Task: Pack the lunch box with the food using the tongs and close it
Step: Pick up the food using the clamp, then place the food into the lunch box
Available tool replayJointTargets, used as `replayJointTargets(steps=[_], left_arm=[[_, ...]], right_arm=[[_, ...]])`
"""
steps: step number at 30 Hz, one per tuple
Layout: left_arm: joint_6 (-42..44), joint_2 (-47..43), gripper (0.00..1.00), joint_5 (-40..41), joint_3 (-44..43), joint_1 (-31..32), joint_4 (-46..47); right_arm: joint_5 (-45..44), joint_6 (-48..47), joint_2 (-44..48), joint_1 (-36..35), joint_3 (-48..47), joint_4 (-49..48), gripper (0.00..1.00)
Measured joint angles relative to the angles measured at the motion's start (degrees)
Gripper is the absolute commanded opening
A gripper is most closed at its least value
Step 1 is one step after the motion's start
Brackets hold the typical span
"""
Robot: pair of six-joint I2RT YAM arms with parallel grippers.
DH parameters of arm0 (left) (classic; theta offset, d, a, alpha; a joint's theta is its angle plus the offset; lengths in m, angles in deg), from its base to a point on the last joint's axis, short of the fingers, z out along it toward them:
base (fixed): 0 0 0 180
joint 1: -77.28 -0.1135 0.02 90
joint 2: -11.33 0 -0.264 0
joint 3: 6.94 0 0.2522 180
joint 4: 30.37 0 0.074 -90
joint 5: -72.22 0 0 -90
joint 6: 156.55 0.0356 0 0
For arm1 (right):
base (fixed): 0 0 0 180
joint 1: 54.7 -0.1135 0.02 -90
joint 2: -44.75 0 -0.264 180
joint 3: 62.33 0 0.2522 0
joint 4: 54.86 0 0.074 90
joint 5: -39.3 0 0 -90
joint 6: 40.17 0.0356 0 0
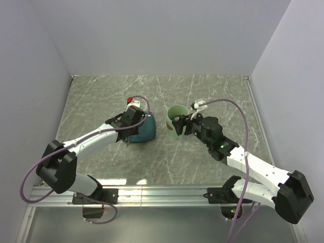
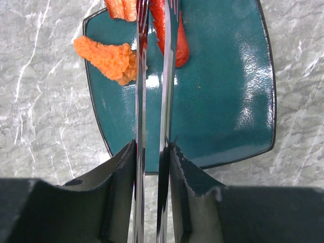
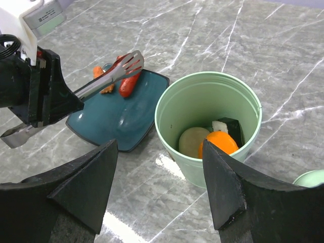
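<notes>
My left gripper (image 2: 152,147) (image 1: 132,118) is shut on the metal tongs (image 2: 140,76) (image 3: 109,76), whose arms are squeezed close together. Their tips reach a long red food piece (image 2: 180,44) (image 3: 126,87) on the teal plate (image 2: 228,76); I cannot tell whether it is gripped. Orange food pieces (image 2: 109,56) lie beside it. The mint-green lunch box (image 3: 174,104) (image 1: 177,112) stands open, holding a beige ball (image 3: 191,142), an orange piece (image 3: 218,143) and a white-and-black piece (image 3: 229,127). My right gripper (image 3: 159,195) (image 1: 184,124) is open, close beside the box, holding nothing.
The green lid (image 3: 311,178) shows at the right edge of the right wrist view. The teal plate (image 1: 146,129) lies just left of the lunch box. Walls enclose the marble table (image 1: 101,101) at the back and sides.
</notes>
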Motion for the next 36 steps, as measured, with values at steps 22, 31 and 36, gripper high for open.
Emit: replayJointTargets(steps=[22,31,36], left_arm=[[-0.1,-14.9,0.07,0.0,0.0,2.8,-1.2],[-0.1,-17.9,0.07,0.5,0.0,6.0,-1.5],[-0.1,-19.2,0.07,1.2,-0.2,8.4,-2.3]], right_arm=[[-0.3,0.4,0.1,0.9,0.1,0.0,0.75],[-1.1,0.4,2.4,2.3,1.0,0.4,0.75],[-1.9,0.4,4.0,3.3,1.2,0.9,0.75]])
